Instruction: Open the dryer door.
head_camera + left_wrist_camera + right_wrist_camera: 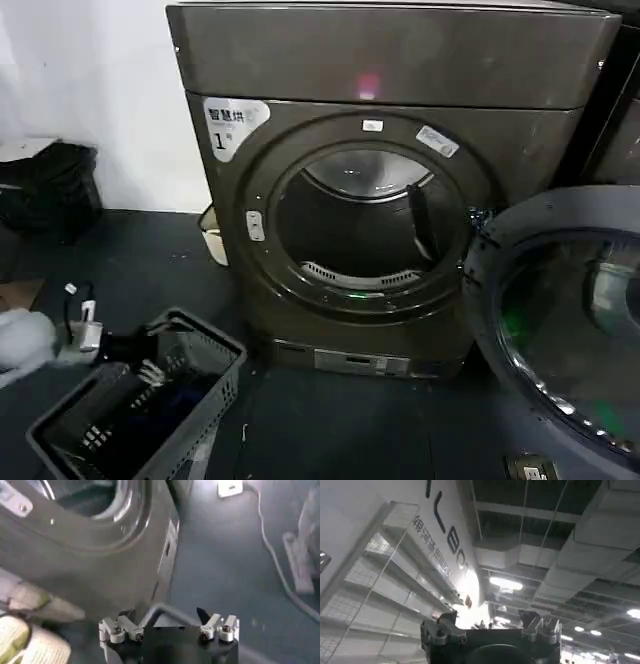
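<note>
Chrome-ringed and grey on its inner side, the dryer door [560, 330] hangs swung wide at about four o'clock in the head view, hinged at the right edge of the round drum opening [362, 222]. The dryer [390, 180], dark bronze-grey with a white "1" sticker [232, 122], fills the centre from twelve o'clock down. By these pictures the opening step looks done.

The left gripper [150, 350] sits low at eight o'clock, over the rim of a grey plastic basket [140, 410]. In its wrist view the left gripper [169, 629] has its fingers spread, with nothing between them, the dryer's lower front corner ahead of it and a loose cable [272, 555] on the dark floor beside the machine. The right gripper [490, 630] points up at ceiling lights and wall shelving; its fingers also stand apart and empty, so I judge that arm raised and clear of the door.

Risks from here, as I judge them:
- The door may drift back toward the opening if its hinge does not hold it.
- Lowering the right arm without a view of the door could knock the glass or the chrome ring.
- The left arm, if lifted toward the machine, could catch the basket rim and drag it.
- That floor cable could snag anything moved along the dryer's side.
</note>
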{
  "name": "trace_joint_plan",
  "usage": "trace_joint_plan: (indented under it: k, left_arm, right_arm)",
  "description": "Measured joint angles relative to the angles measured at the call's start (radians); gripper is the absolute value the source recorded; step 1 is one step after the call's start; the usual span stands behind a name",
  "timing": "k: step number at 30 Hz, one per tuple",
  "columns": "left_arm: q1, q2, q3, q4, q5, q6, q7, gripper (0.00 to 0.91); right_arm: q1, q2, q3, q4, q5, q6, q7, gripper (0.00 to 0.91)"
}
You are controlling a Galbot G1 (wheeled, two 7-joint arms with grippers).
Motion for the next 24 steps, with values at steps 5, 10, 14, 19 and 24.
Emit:
trace_joint_plan:
  k: [5,10,14,19,24]
  left_arm:
    - [-0.135,-0.031,0.103,0.041,0.036,0.011,0.062,0.907]
    - [-0.370,-0.104,0.297,0.115,0.068,-0.054,0.130,0.907]
    - [-0.516,-0.174,0.413,0.161,0.100,-0.083,0.157,0.907]
    - [-0.593,-0.229,0.477,0.195,0.128,-0.115,0.174,0.907]
    - [-0.603,-0.239,0.504,0.202,0.152,-0.137,0.174,0.907]
  right_arm:
    - [0.000,0.006,-0.004,0.004,0.000,0.000,-0.007,0.907]
    - [-0.005,0.015,0.005,-0.008,0.000,0.005,-0.013,0.907]
    - [-0.011,0.020,0.016,-0.010,0.001,0.007,-0.014,0.907]
    - [-0.014,0.024,0.025,-0.012,0.001,0.008,-0.015,0.907]
    - [-0.007,0.030,0.015,0.000,0.001,0.008,-0.016,0.907]
